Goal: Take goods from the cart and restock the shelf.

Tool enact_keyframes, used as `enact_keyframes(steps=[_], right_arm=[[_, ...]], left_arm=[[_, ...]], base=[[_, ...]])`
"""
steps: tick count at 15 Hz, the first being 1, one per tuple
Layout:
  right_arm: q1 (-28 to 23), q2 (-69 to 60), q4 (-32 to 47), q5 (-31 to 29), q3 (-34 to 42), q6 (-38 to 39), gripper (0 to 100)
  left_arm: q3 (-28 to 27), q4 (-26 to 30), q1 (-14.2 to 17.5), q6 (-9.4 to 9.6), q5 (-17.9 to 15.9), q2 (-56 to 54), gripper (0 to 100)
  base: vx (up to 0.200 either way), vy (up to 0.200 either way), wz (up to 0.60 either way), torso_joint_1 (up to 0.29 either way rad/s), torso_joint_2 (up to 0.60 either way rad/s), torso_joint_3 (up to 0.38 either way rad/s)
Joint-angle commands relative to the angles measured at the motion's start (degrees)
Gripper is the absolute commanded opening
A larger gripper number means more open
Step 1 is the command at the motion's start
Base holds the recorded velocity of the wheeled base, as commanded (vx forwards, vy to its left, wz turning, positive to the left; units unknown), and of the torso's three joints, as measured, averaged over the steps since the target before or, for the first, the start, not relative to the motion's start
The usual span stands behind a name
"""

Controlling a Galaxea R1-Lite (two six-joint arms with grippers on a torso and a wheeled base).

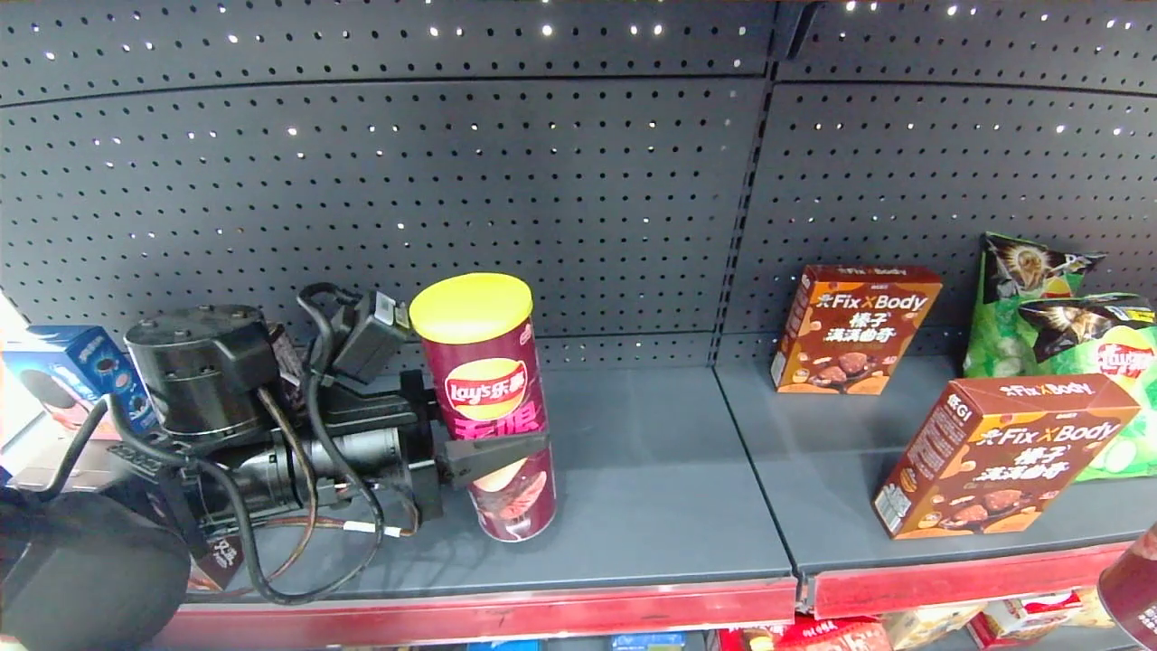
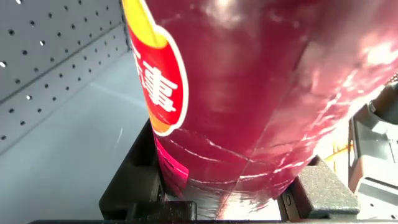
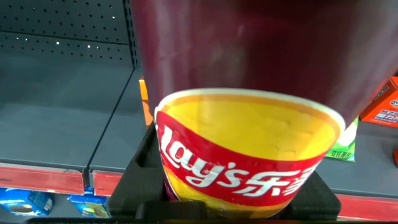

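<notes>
Chip can (image 1: 488, 407) stands clamped in left fingers (image 1: 493, 457); right fingers (image 3: 138, 186) grip a second can (image 3: 249, 143).

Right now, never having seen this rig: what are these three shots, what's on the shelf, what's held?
This is a two-armed robot restocking a shop shelf. The wide picture comes from a camera on its head, looking down at the grey shelf. The other two come from a camera on each wrist, looking along that arm's tool, so whatever it holds looms large.

The left tool is clamped on a maroon crisps can with a yellow lid, upright at the shelf board. I cannot tell whether its base is resting there. The right tool grips a second can of the same kind, in front of the shelf.

On the shelf are a blue box at the left, and a standing brown box, a nearer brown box and green bags at the right.
</notes>
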Motion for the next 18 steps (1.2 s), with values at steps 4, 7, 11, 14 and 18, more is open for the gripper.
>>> enact_keyframes(steps=[4, 7, 11, 14, 18], right_arm=[[0.0, 0.0, 0.0, 0.0, 0.1, 0.0, 0], [0.0, 0.0, 0.0, 0.0, 0.4, 0.0, 0], [0.0, 0.1, 0.0, 0.0, 0.6, 0.0, 0], [0.0, 0.1, 0.0, 0.0, 0.8, 0.0, 0], [0.0, 0.1, 0.0, 0.0, 0.8, 0.0, 0]], left_arm=[[4.4, -6.3, 0.0, 0.06, 0.0, 4.5, 0], [4.1, -10.5, 0.0, -0.2, 0.2, 8.4, 0], [3.8, -11.2, 0.0, -0.12, 0.2, 11.1, 0], [3.7, -11.2, 0.0, -0.12, 0.2, 11.5, 0], [3.7, -11.2, 0.0, 0.06, 0.3, 11.4, 100]], base=[[0.0, 0.0, 0.0, 0.0, 0.0, 0.0], [0.0, 0.0, 0.0, 0.0, 0.0, 0.0], [0.0, 0.0, 0.0, 0.0, 0.0, 0.0], [0.0, 0.0, 0.0, 0.0, 0.0, 0.0], [0.0, 0.0, 0.0, 0.0, 0.0, 0.0]])
